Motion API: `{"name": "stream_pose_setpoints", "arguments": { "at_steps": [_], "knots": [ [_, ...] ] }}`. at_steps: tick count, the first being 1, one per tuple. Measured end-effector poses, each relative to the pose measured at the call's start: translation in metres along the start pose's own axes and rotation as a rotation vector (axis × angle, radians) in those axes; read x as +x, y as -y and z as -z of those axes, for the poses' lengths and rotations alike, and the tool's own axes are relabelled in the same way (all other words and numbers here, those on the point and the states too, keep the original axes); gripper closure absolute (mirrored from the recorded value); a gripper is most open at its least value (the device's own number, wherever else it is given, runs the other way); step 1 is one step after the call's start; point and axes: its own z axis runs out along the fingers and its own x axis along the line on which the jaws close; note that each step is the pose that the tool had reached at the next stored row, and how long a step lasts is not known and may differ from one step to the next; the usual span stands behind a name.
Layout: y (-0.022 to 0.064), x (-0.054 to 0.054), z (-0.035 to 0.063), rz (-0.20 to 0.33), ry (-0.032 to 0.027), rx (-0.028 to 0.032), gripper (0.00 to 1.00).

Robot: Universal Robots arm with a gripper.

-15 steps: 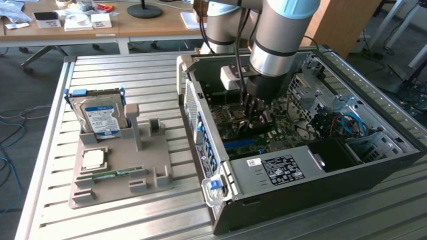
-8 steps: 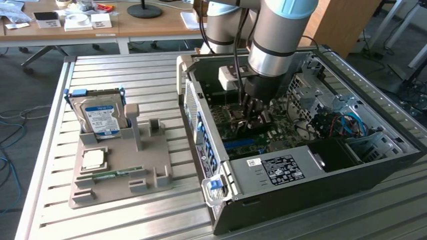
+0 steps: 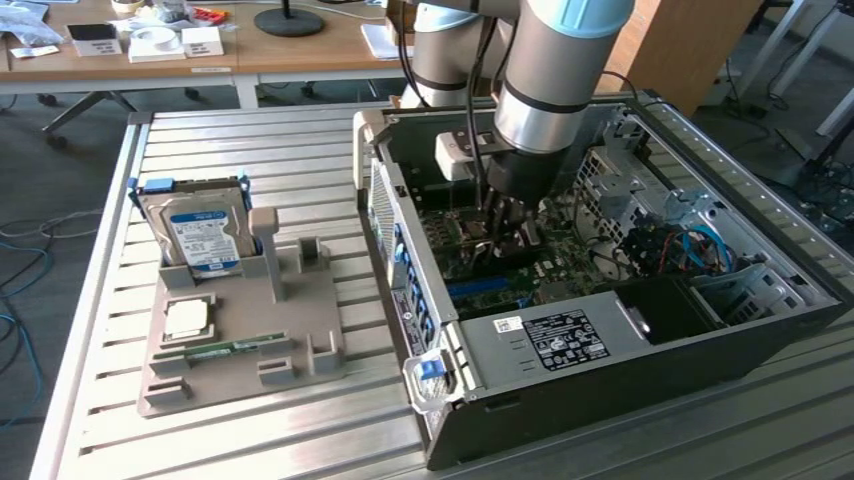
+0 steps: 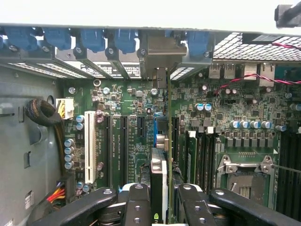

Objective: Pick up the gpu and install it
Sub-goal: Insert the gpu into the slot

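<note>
Slatted table (image 3: 267,140) | open case (image 3: 641,385) | fingers (image 4: 139,202) clamp gpu (image 4: 159,174) edge-on over slots, bracket at rear edge

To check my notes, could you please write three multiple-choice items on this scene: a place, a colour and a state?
1. Where is the hard drive? A) upright in the grey holder beside the computer case B) inside the case C) on the floor
2. What colour are the clips along the case's card openings? A) red B) blue C) yellow
3. What is the gripper's state? A) open over the holder B) shut on nothing C) shut on the gpu
Answers: 1 A: it stands in the holder. 2 B: the wrist view shows them blue. 3 C: its fingers clamp the card.
</note>
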Motion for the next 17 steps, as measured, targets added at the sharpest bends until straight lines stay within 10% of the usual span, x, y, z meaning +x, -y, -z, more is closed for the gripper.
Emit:
{"name": "stream_pose_setpoints", "arguments": {
  "at_steps": [17],
  "knots": [
    [-0.0006,0.0002,-0.0062,0.0,-0.0005,-0.0001,0.73]
  ]
}}
